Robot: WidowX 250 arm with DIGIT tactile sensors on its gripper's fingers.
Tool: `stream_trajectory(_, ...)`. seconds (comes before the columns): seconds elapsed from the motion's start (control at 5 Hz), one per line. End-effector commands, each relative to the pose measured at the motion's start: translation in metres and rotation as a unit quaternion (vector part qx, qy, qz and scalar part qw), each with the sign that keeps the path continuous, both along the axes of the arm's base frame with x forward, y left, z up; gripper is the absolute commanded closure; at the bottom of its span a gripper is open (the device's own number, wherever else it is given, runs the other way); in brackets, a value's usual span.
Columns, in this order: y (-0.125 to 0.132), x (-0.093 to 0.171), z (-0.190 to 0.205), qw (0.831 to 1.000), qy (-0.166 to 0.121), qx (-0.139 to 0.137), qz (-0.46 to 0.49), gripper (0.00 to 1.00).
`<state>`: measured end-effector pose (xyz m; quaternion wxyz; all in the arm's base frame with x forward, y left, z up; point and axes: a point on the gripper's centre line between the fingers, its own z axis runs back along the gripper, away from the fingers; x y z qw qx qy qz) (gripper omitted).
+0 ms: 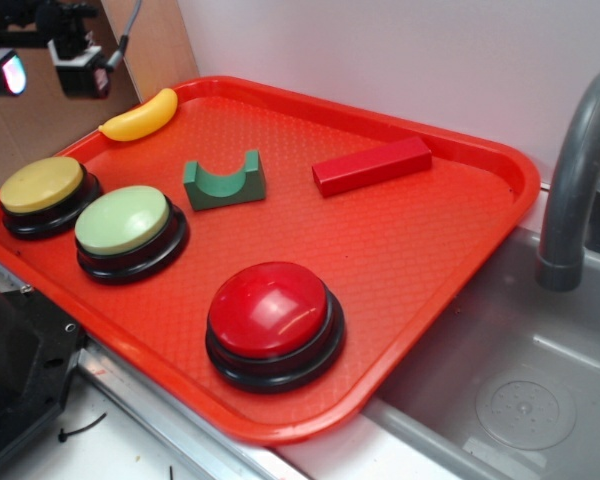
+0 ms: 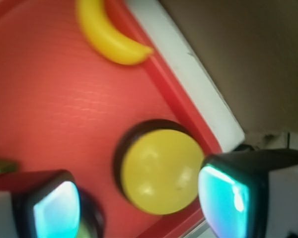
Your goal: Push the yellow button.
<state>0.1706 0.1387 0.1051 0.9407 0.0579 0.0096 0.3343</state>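
The yellow button (image 1: 42,185), a mustard dome on a black base, sits in the left corner of the red tray (image 1: 420,250). My gripper (image 1: 45,68) hangs open well above it at the top left, with nothing between its fingers. In the wrist view the yellow button (image 2: 159,171) lies below and between the two pads (image 2: 223,198), closer to the right one, and my gripper (image 2: 139,206) is not touching it.
A pale green button (image 1: 122,220) stands right beside the yellow one, and a red button (image 1: 270,310) is nearer the front. A toy banana (image 1: 140,115), a green arch block (image 1: 225,180) and a red block (image 1: 372,165) lie farther back. On the right are a grey faucet (image 1: 575,170) and a sink (image 1: 520,400).
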Motion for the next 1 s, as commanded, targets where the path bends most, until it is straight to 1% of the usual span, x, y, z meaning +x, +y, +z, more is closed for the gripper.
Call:
stream_trajectory(0.0, 0.008, -0.015, -0.023, 0.999, -0.026, 0.028, -0.008, 0.0)
stream_trajectory(0.2, 0.007, -0.01, -0.044, 0.999, -0.022, 0.02, -0.024, 0.0)
stream_trajectory(0.4, 0.007, -0.011, -0.056, 1.0, -0.023, 0.006, -0.015, 0.0)
stream_trajectory(0.6, 0.003, -0.009, -0.058, 1.0, -0.013, 0.005, -0.021, 0.0)
stream_trajectory(0.8, -0.004, -0.008, -0.047, 1.0, 0.001, 0.021, -0.011, 0.0)
